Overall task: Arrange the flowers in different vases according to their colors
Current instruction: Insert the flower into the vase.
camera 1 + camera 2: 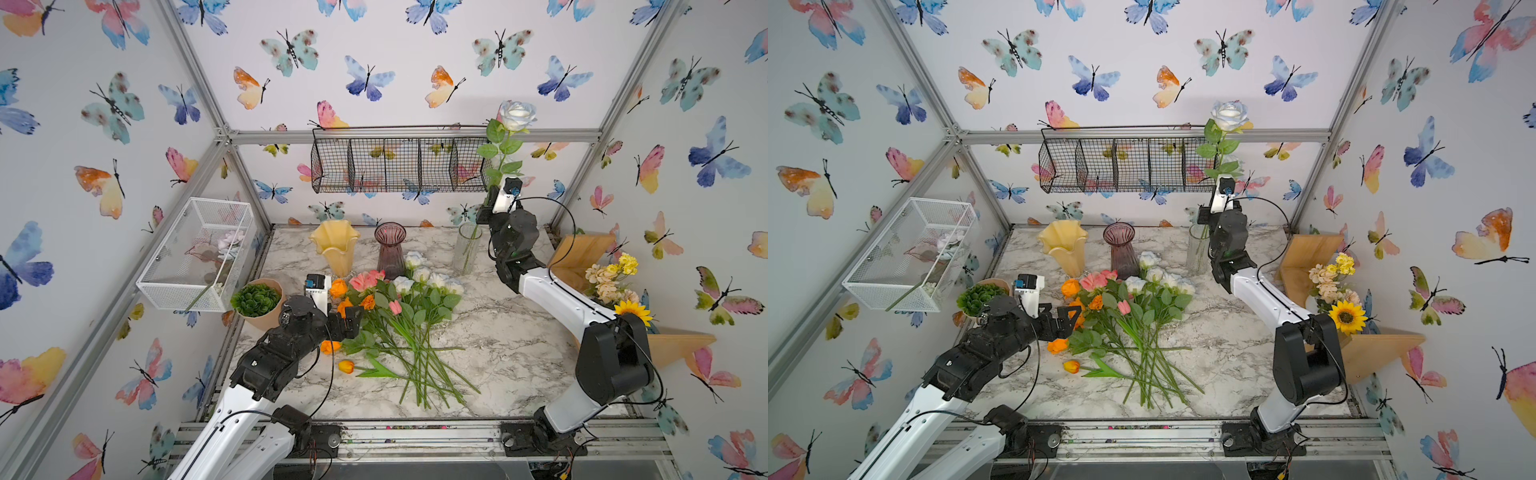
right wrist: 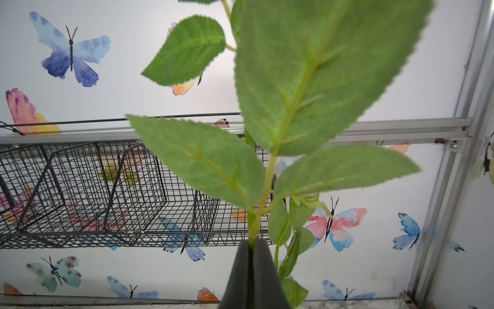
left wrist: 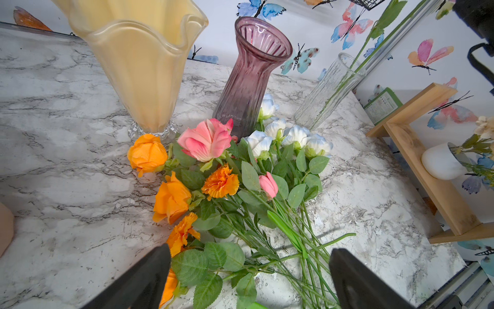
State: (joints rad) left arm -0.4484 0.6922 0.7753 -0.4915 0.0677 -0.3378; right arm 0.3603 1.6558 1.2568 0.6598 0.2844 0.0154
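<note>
one rose (image 1: 517, 114) in r claw (image 2: 252, 244), l claw (image 3: 248, 251) wide

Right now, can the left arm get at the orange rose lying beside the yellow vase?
Probably yes. The left tool hangs open over the flower pile, and the orange rose lies uncovered at the pile's edge. The yellow vase stands close by, so it would need care.
</note>
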